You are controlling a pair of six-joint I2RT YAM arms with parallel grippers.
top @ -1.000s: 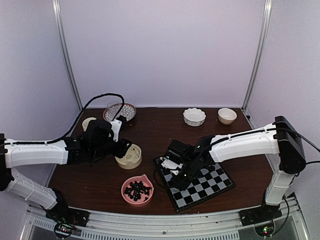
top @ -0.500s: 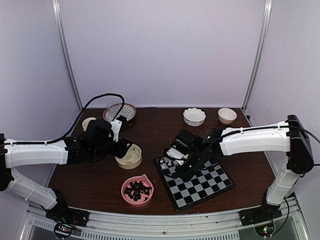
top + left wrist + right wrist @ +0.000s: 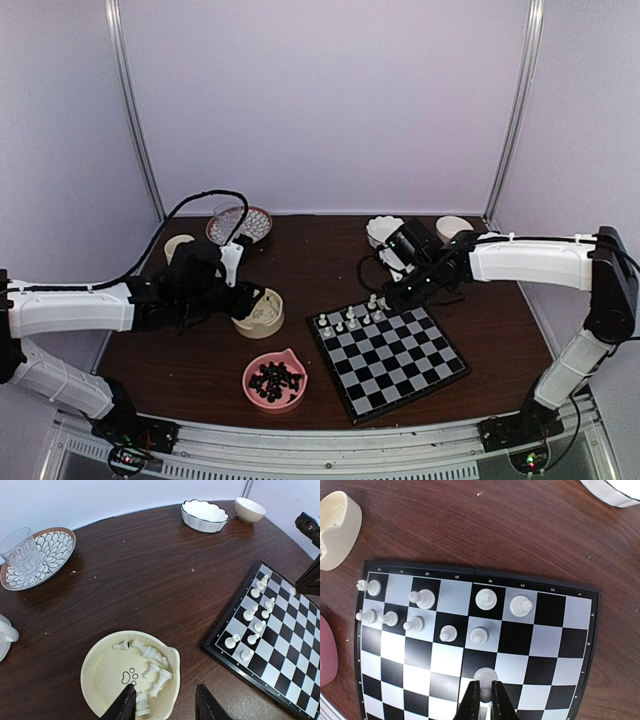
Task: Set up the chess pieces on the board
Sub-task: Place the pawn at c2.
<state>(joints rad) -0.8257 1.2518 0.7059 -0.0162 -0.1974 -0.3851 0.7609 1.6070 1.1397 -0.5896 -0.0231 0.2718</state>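
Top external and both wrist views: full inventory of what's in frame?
board: 1, black and pale checks, near right
white chess pieces: about ten, standing along the board's far edge
held piece: 1, white, in the right gripper
cream bowl: 1, left of the board
loose white pieces: several, lying in the cream bowl
pink bowl: 1, near edge
black pieces: a heap, in the pink bowl
patterned plate: 1, white and dark, far left
glass: 1, clear, on that plate
scalloped bowl: 1, white, far side
small bowl: 1, cream, far right
cream item: 1, far left, kind unclear
table: 1, dark brown
left gripper: open, empty, over the cream bowl
right gripper: shut on the held piece, by the board's far edge
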